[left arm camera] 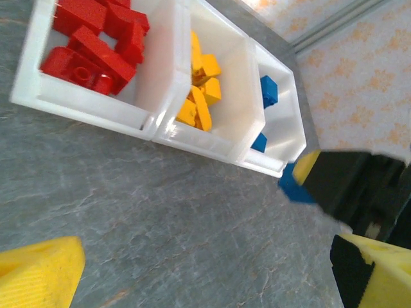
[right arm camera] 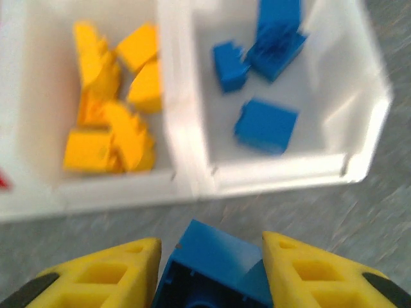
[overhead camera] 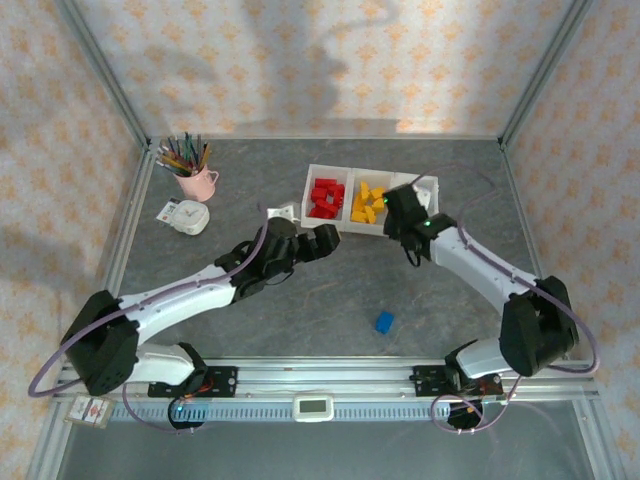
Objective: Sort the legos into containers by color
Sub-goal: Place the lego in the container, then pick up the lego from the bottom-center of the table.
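One gripped blue lego [right arm camera: 215, 269] — mug [overhead camera: 197, 183], clock [overhead camera: 190, 217] apart

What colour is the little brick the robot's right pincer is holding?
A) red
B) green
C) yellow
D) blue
D: the right pincer is shut on a small blue plastic brick, just in front of the white plastic bin section that holds the other blue bricks.

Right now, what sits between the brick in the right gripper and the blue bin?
In the right wrist view, only bare grey table lies between the blue brick in the right gripper and the blue bin.
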Robot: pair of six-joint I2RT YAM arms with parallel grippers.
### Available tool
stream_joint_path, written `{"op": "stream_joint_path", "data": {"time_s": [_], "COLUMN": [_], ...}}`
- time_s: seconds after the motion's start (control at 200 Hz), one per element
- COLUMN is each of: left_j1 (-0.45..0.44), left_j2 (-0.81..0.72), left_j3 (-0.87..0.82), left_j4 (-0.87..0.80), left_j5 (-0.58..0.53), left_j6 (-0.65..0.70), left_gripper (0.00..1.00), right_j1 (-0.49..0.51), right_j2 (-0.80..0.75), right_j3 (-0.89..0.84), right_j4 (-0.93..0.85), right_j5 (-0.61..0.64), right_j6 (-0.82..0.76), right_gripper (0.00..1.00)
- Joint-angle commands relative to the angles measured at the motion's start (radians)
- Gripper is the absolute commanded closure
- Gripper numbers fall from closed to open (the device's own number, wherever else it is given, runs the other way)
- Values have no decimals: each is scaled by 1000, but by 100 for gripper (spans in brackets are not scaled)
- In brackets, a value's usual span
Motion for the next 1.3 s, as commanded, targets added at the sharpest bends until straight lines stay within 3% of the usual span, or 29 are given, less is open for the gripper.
{"op": "stream_joint_path", "data": {"time_s": [0.0, 0.3, 0.511, 0.941, 1.296], "left_j1": [-3, -3, -2, 0, -1], "left_j2": [62, 146, 134, 71, -65], "left_j3": [79, 151, 141, 113, -21], "left_j4": [38, 61, 54, 45, -8], "left_j5": [58, 62, 41, 32, 0], "left_j6": [52, 63, 66, 56, 55], "left_gripper": [1, 1, 1, 1, 1], "right_j1": [-75, -182, -202, -180, -40], "right_j2": [85, 314, 355, 167, -42], "right_j3": [68, 223, 271, 192, 4], "right_j4": [56, 125, 125, 63, -86], "right_j5": [19, -24, -54, -121, -115], "right_j6": [-76, -116, -131, -126, -80], "right_gripper": [59, 58, 44, 38, 31]}}
